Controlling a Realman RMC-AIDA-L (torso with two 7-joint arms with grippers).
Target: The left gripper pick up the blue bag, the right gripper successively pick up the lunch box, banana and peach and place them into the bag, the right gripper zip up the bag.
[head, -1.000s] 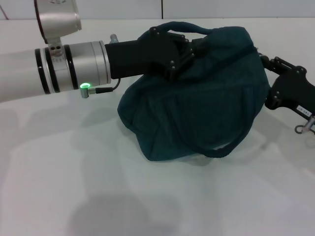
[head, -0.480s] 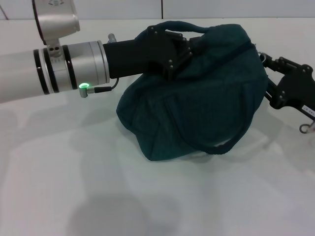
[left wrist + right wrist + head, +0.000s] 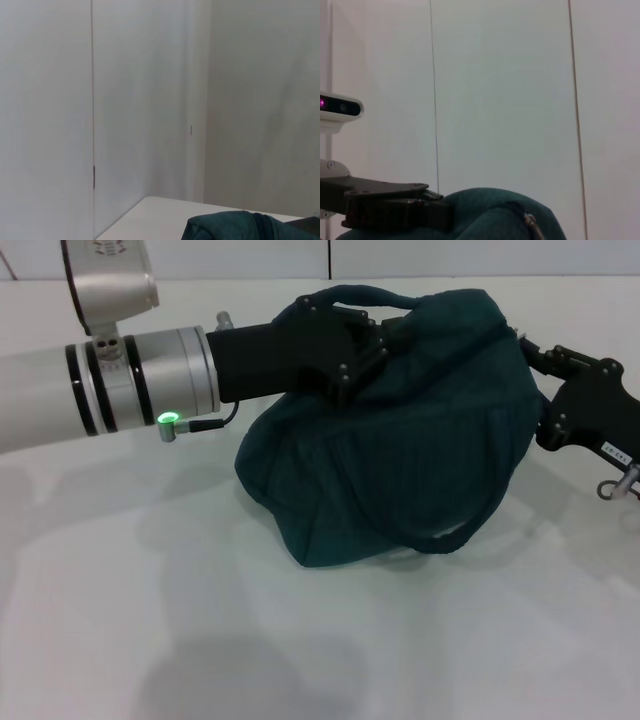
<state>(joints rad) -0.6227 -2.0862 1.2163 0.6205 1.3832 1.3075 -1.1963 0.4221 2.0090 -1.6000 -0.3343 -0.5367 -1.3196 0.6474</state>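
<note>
Two grippers sit at the blue bag [image 3: 400,430], one on each side of it. From the head camera I see the bag slumped on the white table [image 3: 200,640], a little right of the middle and toward the far edge, its dark teal cloth bulging and a strap looping low across its near face. My left gripper [image 3: 370,340] reaches in from the left and its black fingers are closed on the cloth at the bag's upper far-left part, just below the carry handle [image 3: 365,292]. My right gripper [image 3: 535,355] presses against the bag's upper right edge; I cannot tell whether its fingers are together or apart, since the cloth hides the tips. The left wrist camera mostly shows a pale wall, with only a corner of the bag [image 3: 225,227] in sight. The right wrist camera looks across the top of the bag [image 3: 485,215], where a small metal zipper pull [image 3: 530,220] shows, with the left gripper's black body [image 3: 395,205] beyond it.
</note>
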